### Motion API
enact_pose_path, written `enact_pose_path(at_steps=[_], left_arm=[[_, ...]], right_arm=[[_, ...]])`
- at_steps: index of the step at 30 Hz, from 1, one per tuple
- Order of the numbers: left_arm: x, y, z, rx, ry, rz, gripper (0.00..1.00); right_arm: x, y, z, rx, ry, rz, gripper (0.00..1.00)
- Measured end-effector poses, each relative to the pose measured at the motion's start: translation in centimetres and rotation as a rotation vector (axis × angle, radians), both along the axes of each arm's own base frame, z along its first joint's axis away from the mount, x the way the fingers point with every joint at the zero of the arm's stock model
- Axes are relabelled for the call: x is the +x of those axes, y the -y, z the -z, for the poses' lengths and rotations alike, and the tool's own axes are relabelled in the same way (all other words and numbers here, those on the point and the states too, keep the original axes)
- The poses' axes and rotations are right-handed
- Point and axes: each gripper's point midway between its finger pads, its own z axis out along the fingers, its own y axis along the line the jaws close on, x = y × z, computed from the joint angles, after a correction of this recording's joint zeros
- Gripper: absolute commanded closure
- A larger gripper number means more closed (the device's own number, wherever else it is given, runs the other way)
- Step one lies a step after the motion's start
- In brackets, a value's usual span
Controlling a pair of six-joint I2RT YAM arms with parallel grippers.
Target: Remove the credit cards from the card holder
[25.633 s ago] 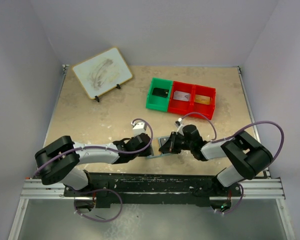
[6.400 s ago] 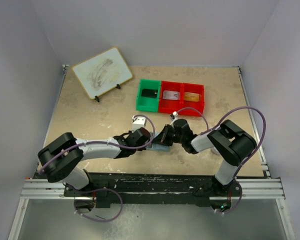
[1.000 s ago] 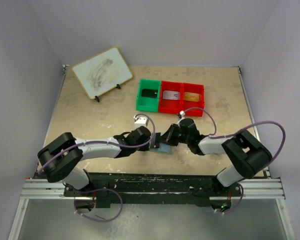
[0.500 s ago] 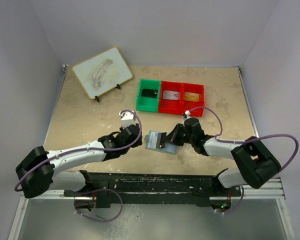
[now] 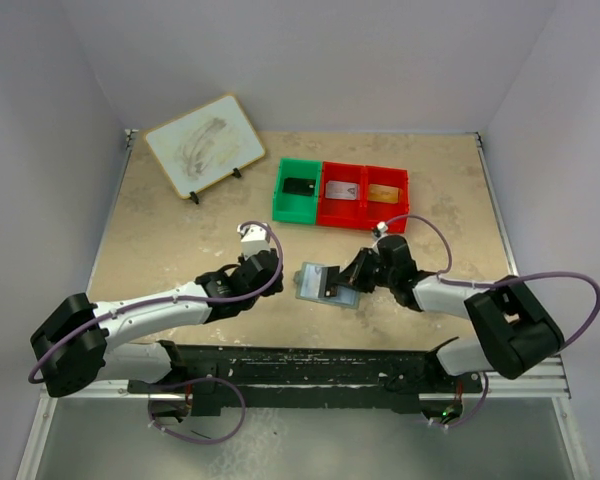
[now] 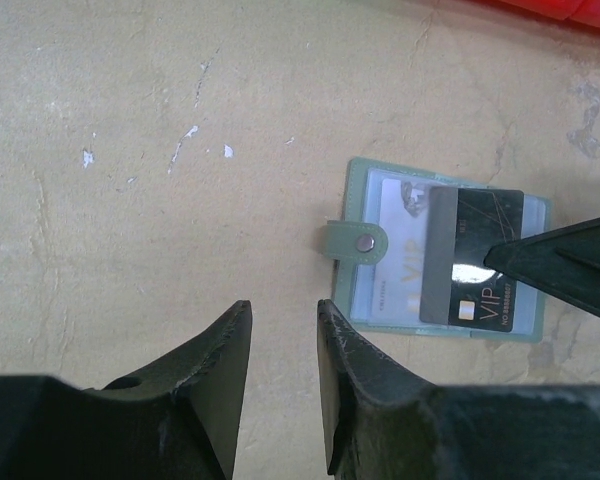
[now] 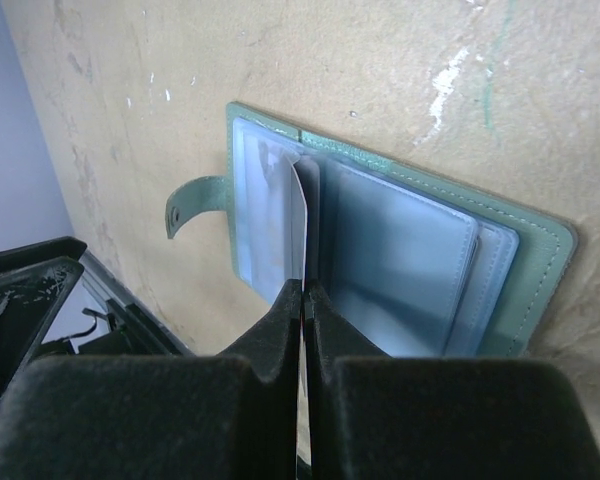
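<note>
Top external view shows a beige, mottled table [image 5: 180,230] flecked with white scuffs and closed in by pale lilac-grey walls. A sketch board on a stand [image 5: 204,145] and a row of green and red bins [image 5: 365,226] stand well beyond both sets of jaws. The card holder [image 5: 320,283] lies open and flat on the table between the two grippers. The left gripper [image 5: 272,270] is apart from it, and the right gripper [image 5: 348,278] is over it. Left wrist view adds that the left jaws stand slightly spread with nothing between them, the holder's snap strap [image 6: 357,241] lying ahead of them. It also shows the face of a black card [image 6: 475,260] across the holder's far panel. Right wrist view shows that card only edge-on, pinched between the pressed-together right jaws, its far edge inside a pale blue sleeve.
</note>
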Motion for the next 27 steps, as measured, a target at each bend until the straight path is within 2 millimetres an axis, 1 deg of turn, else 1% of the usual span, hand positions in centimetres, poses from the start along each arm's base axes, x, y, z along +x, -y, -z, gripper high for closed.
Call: enact_pose_path(at_steps=[5,10,18,23,27], left_arm=[[-0.1,0.1,0.1,-0.003,-0.004,0.005,0.7],[-0.3,-0.1,0.6,0.003,-0.013,0.008,0.7],[-0.4,0.0,0.5,-0.002,-0.013,0.009,0.7],[-0.4,-0.2,0.7,-0.001,-0.015,0.008,0.7],[-0.6,-0.4,0.7,-0.013,-0.017,-0.001,0.69]], right_arm=[[-0.3,0.8,0.0,0.012,0.0,-0.003,1.0],[-0.4,1.5,0.0,0.005,0.002,-0.001,1.0],[-0.6,2.5,0.0,-0.012,0.013,0.002,1.0],[-1.0,3.4,-0.7,-0.046,0.032,0.013,1.0],[-1.1,4.8,-1.5,-0.106,0.06,0.045,1.0]])
